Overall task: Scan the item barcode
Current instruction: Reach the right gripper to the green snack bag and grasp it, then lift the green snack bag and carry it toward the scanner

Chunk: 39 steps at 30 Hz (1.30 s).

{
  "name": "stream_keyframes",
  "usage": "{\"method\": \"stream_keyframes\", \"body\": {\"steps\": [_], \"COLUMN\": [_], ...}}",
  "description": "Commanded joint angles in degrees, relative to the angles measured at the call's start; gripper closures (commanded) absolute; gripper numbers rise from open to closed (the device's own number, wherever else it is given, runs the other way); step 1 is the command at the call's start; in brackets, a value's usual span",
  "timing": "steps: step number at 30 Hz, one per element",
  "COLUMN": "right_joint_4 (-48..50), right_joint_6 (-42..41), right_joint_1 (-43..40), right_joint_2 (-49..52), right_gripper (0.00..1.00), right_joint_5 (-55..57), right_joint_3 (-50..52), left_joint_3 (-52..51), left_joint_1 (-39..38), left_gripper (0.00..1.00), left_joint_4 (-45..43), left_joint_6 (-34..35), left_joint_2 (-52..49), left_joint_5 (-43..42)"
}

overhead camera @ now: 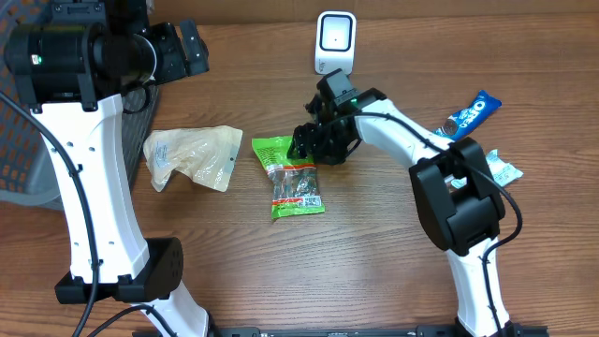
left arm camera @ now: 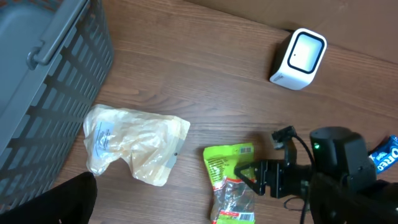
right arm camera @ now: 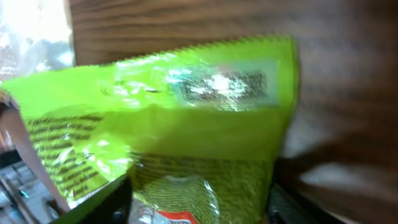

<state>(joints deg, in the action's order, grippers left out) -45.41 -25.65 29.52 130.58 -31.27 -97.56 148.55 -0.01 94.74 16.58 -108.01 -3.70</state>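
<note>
A green snack packet [overhead camera: 292, 176] lies flat on the wooden table, with a barcode [left arm camera: 246, 217] facing up at its near end. My right gripper [overhead camera: 315, 146] is low over the packet's far right corner. In the right wrist view the green packet [right arm camera: 186, 124] fills the gap between the two dark fingers of the right gripper [right arm camera: 196, 208], which stand apart on either side of it. The white scanner [overhead camera: 335, 42] stands upright at the back of the table, just behind the right arm. My left gripper [overhead camera: 185, 47] is raised at the back left, open and holding nothing.
A pale crumpled bag [overhead camera: 192, 157] lies left of the green packet. A grey basket [left arm camera: 43, 74] stands at the far left edge. A blue Oreo packet [overhead camera: 471, 114] and a small white-blue packet [overhead camera: 503, 169] lie at the right, beside the right arm's elbow.
</note>
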Motion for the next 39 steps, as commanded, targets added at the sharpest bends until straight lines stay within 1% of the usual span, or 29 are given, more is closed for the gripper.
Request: {"method": "stream_keyframes", "body": {"steps": [1,5,7,9,12,14,16,17,20,21,23,27,30,32,35,37,39], "right_joint_4": [-0.31,0.07,-0.61,-1.40,-1.38,-0.66,0.42,1.07,3.61,4.61,6.23,5.64,4.96,3.74,1.29,1.09,1.36], "right_joint_6": [-10.91,-11.45,-11.41,-10.58,-9.94,-10.10,-12.22,-13.81,-18.18,-18.84,-19.37,-18.75,-14.27,-11.89,-10.49,-10.58,-13.40], "right_joint_1": [1.86,3.28,3.82,4.46,5.49,6.32,7.56,8.33,10.71,11.39,12.26,11.39,9.14,7.54,4.31,1.55,-2.14], "right_joint_2": [2.54,2.54,2.54,2.54,2.54,2.54,2.60,2.78,4.07,4.46,5.16,4.44,1.55,-1.79,-8.46,-13.18,-18.14], "right_gripper": [0.38,0.38,0.29,0.24,0.23,0.25,0.35,0.43,0.90,0.96,0.96,0.96,0.96,0.96,0.96,0.96,0.96], "right_joint_5": [3.04,1.75,-0.39,-2.23,-2.45,-0.72,3.10,5.29,9.03,8.94,8.26,6.12,3.98,3.98,2.62,-1.60,-5.62], "right_joint_3": [1.66,3.10,3.10,3.10,3.10,3.10,3.10,3.10,3.10,3.10,3.10,2.62,2.23,2.23,2.23,2.23,2.23], "left_joint_3": [0.74,0.74,0.74,0.74,0.74,0.74,0.74,0.74,0.74,0.74,0.74,0.74,0.74,0.74,0.74,0.74,0.74], "left_joint_1": [-0.28,-0.28,-0.28,-0.28,-0.28,-0.28,-0.28,-0.28,-0.28,-0.28,-0.28,-0.28,-0.28,-0.28,-0.28,-0.28,-0.28], "left_gripper": [0.00,0.00,0.00,0.00,0.00,0.00,0.00,0.00,0.00,0.00,0.00,0.00,0.00,0.00,0.00,0.00,0.00], "left_joint_4": [-0.07,-0.07,-0.07,-0.07,-0.07,-0.07,-0.07,-0.07,-0.07,-0.07,-0.07,-0.07,-0.07,-0.07,-0.07,-0.07,-0.07], "left_joint_6": [0.79,0.79,0.79,0.79,0.79,0.79,0.79,0.79,0.79,0.79,0.79,0.79,0.79,0.79,0.79,0.79,0.79], "left_joint_2": [0.28,0.28,0.28,0.28,0.28,0.28,0.28,0.28,0.28,0.28,0.28,0.28,0.28,0.28,0.28,0.28,0.28], "left_joint_5": [-0.39,-0.39,-0.39,-0.37,-0.39,-0.39,-0.39,-0.39,-0.39,-0.39,-0.39,-0.39,-0.39,-0.39,-0.37,-0.39,-0.37]}}
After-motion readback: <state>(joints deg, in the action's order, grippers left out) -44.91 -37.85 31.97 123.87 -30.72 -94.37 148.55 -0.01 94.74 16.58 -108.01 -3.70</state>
